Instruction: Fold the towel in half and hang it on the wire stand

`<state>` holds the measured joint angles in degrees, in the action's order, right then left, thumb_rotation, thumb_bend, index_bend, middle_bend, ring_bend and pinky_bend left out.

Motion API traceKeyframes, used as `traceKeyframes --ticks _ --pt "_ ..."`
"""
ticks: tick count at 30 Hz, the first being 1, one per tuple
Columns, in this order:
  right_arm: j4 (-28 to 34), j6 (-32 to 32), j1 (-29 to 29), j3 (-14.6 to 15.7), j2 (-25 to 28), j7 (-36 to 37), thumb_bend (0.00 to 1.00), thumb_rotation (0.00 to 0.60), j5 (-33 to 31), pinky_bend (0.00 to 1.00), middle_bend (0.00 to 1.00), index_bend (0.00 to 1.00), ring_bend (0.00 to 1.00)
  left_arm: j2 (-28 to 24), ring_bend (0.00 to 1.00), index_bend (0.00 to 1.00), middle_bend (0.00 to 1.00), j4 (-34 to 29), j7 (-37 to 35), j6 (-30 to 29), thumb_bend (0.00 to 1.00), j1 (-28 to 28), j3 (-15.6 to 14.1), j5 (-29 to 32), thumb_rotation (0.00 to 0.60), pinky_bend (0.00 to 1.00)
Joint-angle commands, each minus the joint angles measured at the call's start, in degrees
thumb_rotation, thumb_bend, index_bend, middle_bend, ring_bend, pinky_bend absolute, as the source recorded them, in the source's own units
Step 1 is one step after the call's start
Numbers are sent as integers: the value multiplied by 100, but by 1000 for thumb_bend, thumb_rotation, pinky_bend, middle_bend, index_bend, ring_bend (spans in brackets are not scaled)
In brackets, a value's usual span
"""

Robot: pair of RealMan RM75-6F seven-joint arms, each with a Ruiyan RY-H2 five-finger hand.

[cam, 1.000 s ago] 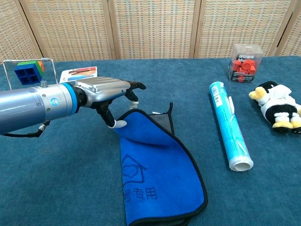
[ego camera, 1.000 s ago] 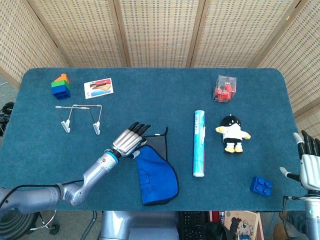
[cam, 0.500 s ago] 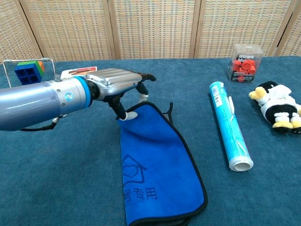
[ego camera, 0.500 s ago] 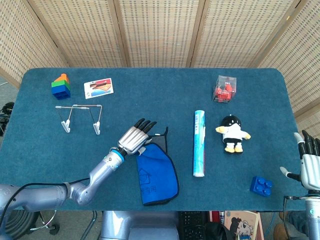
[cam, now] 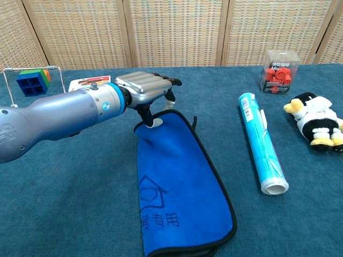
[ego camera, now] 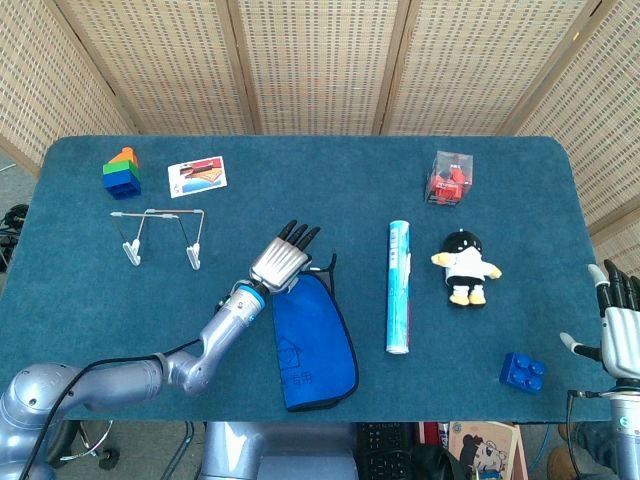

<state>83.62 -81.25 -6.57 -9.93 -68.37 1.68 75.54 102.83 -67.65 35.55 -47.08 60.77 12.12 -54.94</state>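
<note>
The blue towel (ego camera: pixel 312 340) lies folded lengthwise on the table's near middle, and the chest view shows its house logo (cam: pixel 179 187). My left hand (ego camera: pixel 283 262) is at the towel's far left corner. Its thumb and a finger pinch that corner low over the table (cam: pixel 147 91), while the other fingers stretch out towards the far side. The wire stand (ego camera: pixel 160 235) stands upright to the left of the hand, apart from it; only its thin wires (cam: pixel 6 83) show in the chest view. My right hand (ego camera: pixel 620 325) hangs open past the table's right front corner.
Stacked coloured blocks (ego camera: pixel 122 172) and a card (ego camera: pixel 197 176) lie behind the stand. Right of the towel lie a light-blue roll (ego camera: pixel 399 287), a penguin plush (ego camera: pixel 465 265), a clear box of red parts (ego camera: pixel 449 178) and a blue brick (ego camera: pixel 522 371).
My left hand has carried the towel's corner away from me and to the right, laying the top layer down flat. The grey underside now barely shows. The right hand has not moved.
</note>
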Motion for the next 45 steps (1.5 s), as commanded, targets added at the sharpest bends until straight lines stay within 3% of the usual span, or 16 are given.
traceKeyframes --ticks 1,7,12,14,16,18,26,33,39,45 --pt "-13 14 -2 -13 3 18 0 600 -23 0 0 0 0 109 0 586 0 194 -29 20 420 108 119 50 600 0" --pt "-7 18 -6 -6 1 -1 0 600 -19 0 0 0 0 75 0 585 0 288 80 112 419 321 174 -24 600 0" --pt "22 -2 -4 1 4 -30 0 600 1 0 0 0 0 57 0 537 0 304 385 205 383 452 31 -52 600 0" --pt "27 0 -3 6 3 -30 0 600 3 0 0 0 0 99 0 373 0 301 492 236 319 454 5 103 600 0" --pt "26 5 -1 6 9 -24 0 600 -3 0 0 0 0 184 0 84 0 340 721 207 240 463 -23 357 600 0" --pt "27 -1 5 6 14 -12 0 600 -4 0 0 0 0 265 0 0 0 357 821 112 208 462 -18 474 600 0" --pt "-5 26 11 3 21 36 0 600 -34 0 0 0 0 320 0 3 0 118 480 -487 206 262 189 345 600 0" --pt "2 36 17 43 22 40 0 600 13 0 0 0 0 95 0 235 0 -766 1113 -1024 210 -64 357 1556 600 0" --pt "36 26 14 61 20 14 0 600 49 0 0 0 0 394 0 306 0 -544 1176 -1255 254 -144 640 2525 600 0" --pt "27 65 -1 67 12 1 0 600 39 0 0 0 0 634 0 338 0 -229 1186 -1234 293 -81 820 2939 600 0"
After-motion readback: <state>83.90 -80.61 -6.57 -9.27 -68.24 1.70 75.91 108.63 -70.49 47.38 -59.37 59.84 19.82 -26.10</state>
